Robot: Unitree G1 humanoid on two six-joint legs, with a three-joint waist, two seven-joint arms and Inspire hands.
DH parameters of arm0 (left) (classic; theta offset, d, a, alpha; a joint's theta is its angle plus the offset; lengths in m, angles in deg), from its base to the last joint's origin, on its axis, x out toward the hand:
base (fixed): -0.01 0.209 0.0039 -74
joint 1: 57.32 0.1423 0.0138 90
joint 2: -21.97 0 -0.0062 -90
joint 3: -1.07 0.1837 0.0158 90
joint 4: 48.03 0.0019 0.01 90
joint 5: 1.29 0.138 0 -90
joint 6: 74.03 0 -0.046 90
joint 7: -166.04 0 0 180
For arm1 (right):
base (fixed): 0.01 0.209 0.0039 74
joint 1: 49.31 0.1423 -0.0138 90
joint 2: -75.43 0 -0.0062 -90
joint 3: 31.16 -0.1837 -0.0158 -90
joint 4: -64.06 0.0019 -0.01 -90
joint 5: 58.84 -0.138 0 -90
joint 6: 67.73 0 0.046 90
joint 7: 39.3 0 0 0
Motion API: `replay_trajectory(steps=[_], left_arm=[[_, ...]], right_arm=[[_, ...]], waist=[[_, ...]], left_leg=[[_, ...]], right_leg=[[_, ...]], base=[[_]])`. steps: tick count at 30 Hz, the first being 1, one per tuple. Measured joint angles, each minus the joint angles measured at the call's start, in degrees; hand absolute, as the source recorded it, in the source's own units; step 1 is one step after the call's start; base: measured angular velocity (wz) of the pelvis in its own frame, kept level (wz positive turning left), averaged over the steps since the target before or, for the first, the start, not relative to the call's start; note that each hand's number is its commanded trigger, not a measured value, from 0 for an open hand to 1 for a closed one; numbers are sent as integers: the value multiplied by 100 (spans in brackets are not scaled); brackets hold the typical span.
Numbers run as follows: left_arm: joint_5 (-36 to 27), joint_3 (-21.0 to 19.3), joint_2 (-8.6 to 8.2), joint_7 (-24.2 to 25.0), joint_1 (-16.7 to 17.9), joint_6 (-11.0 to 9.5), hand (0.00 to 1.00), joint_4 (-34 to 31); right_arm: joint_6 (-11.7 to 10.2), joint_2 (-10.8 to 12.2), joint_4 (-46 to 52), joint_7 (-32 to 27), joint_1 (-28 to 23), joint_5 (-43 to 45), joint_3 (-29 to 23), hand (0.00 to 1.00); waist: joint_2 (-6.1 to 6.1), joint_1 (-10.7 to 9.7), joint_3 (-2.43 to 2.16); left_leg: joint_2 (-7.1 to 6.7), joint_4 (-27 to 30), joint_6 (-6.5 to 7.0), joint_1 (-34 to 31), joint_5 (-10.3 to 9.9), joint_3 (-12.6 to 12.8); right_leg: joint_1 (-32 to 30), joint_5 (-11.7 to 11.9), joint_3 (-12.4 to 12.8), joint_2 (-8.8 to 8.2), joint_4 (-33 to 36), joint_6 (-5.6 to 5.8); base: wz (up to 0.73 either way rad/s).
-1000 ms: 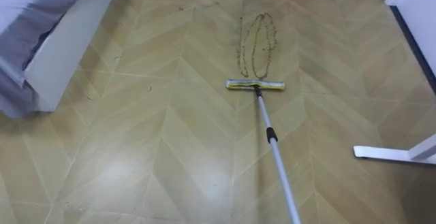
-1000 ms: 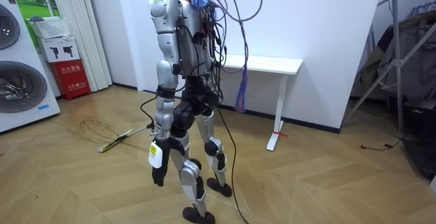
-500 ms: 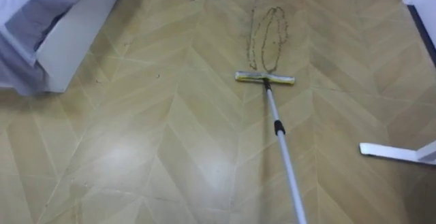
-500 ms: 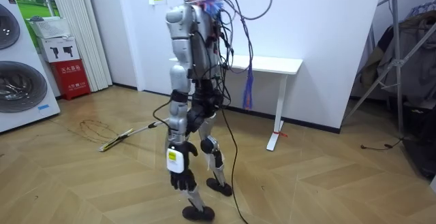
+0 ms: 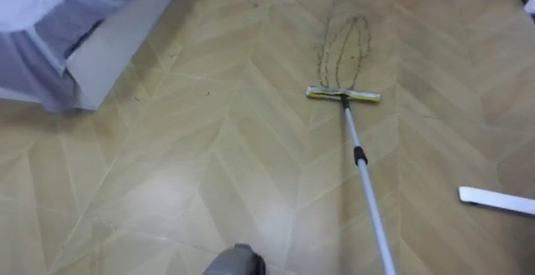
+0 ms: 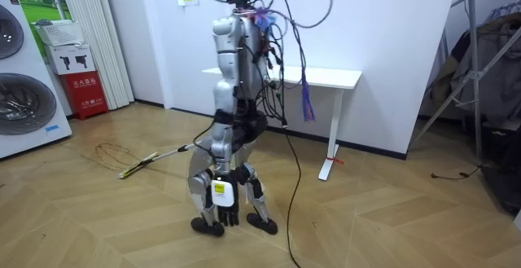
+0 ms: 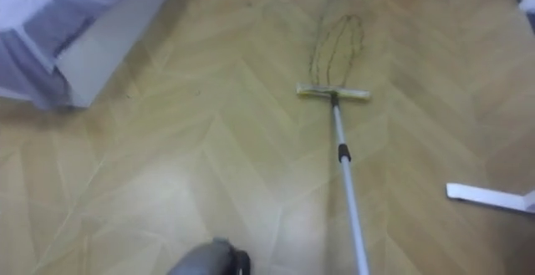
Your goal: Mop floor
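A mop with a yellow head (image 5: 343,94) and a silver pole (image 5: 365,187) lies across the wooden floor ahead of me. Its pole runs toward me and leaves the left eye view at the bottom right. In the room view the mop (image 6: 146,164) slants up from the floor toward my waist, and its upper end is hidden behind my body. My left hand (image 6: 221,207) hangs low beside my legs with relaxed fingers and holds nothing. I stand with bent knees, facing the room view's left.
A thin dark loop of scattered debris lies just beyond the mop head. A white and grey bed (image 5: 92,33) stands at my left, a white table foot (image 5: 497,198) at my right. The room view shows a white desk (image 6: 326,76) and washing machines (image 6: 20,97).
I have stepped my left foot toward the room view's left, shifted my upper body right and sunk lower at the knees. My left hand swung along with me. The mop stays where it was, and the eye view has shifted.
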Motion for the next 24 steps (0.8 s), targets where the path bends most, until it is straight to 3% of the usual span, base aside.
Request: replay_trajectory(steps=[1, 3, 5, 7, 8, 10, 11, 12, 13, 14, 15, 17, 18, 19, 21, 24], left_arm=[[0, 30, -6, -1, -21, -2, 0, 9], [5, 20, -86, -7, -140, -35, 0, 21], [22, 22, -202, -146, -349, -40, 0, -16], [5, 30, -223, -323, -528, -56, 0, -63], [3, 31, -246, -438, -578, -48, 0, -134], [-6, 30, -260, -572, -587, 35, 0, -203], [-19, 31, -291, -680, -597, 114, 0, -253], [-89, 33, -316, -778, -597, 172, 0, -277], [-128, 37, -352, -834, -586, 203, 0, -282], [-199, 68, -408, -902, -539, 229, 0, -274], [-240, 68, -459, -907, -502, 229, 0, -250], [-341, 121, -468, -909, -509, 237, 0, -228], [-525, 139, -433, -924, -522, 222, 0, -238], [-631, 139, -428, -933, -514, 223, 0, -231], [-922, 204, -414, -946, -490, 237, 0, -222], [-1023, 323, -333, -1015, -517, 209, 0, -221]], right_arm=[[-2, -22, -17, -2, -59, 9, -12, 100], [-43, -227, -60, 118, -48, -31, -101, 100], [-56, -498, -62, -12, -259, -24, -30, 100], [67, -476, -64, -342, -453, -26, 132, 100], [202, -410, -64, -497, -593, -19, 178, 100], [406, -205, -67, -713, -797, 5, 224, 100], [452, -69, -67, -829, -930, 8, 229, 100], [483, 51, -68, -909, -1033, 13, 226, 100], [498, 82, -69, -935, -1069, 38, 223, 100], [520, 137, -66, -1006, -1105, 92, 213, 100], [562, 139, -71, -1034, -1085, 158, 222, 100], [580, 137, -76, -1090, -886, 305, 219, 100], [584, 128, -110, -1129, -682, 326, 226, 100], [585, 107, -143, -1147, -564, 348, 229, 100], [591, -99, -198, -1231, -24, 376, 241, 100], [526, -261, -159, -1258, 582, 233, 312, 100]], waist=[[-11, -15, -7], [47, -70, 16], [258, -171, -104], [391, -189, -85], [453, -267, -50], [487, -343, -66], [469, -371, -59], [408, -409, -54], [418, -465, -40], [417, -483, -65], [413, -429, -62], [384, -388, -50], [261, -339, 20], [227, -300, 24], [188, -62, 38], [88, 34, 91]], left_leg=[[-68, 45, 163, -11, -116, 26], [-263, 281, 322, -34, -399, 54], [-492, 517, 492, -15, -768, -27], [-573, 525, 552, 17, -927, -87], [-569, 514, 569, 12, -1002, -141], [-568, 407, 537, 21, -1033, -174], [-568, 364, 498, 36, -1073, -191], [-566, 388, 444, 38, -1179, -195], [-549, 455, 411, 41, -1258, -256], [-493, 622, 319, 48, -1432, -335], [-378, 831, 221, 27, -1581, -420], [-235, 1139, 36, -46, -1768, -539], [-166, 1449, -28, -113, -1803, -533], [-115, 1645, -50, -176, -1814, -511], [101, 2548, -178, -498, -1738, -573], [167, 3005, -357, -661, -1574, -571]], right_leg=[[-15, -11, 10, -56, 72, 33], [-391, 235, 36, -318, 918, 326], [-944, 1070, 352, -462, 2097, 537], [-1475, 1167, 527, -475, 2371, 565], [-1926, 1100, 535, -487, 2272, 570], [-2534, 1086, 646, -449, 1614, 572], [-2771, 1140, 707, -437, 830, 589], [-2911, 1404, 735, -428, 89, 564], [-2939, 1601, 718, -406, -9, 533], [-2866, 1774, 626, -342, -77, 456], [-2800, 1785, 481, -252, -51, 303], [-2776, 1627, 303, -161, 50, 158], [-2777, 1472, 294, -106, 199, 89], [-2776, 1399, 284, -65, 257, 48], [-2751, 1106, 259, 135, 544, -89], [-2672, 898, 292, 215, 716, -128]], base=[[4], [12], [41], [28], [21], [8], [0], [5], [8], [-5], [-16], [-17], [-8], [-15], [-25], [2]])
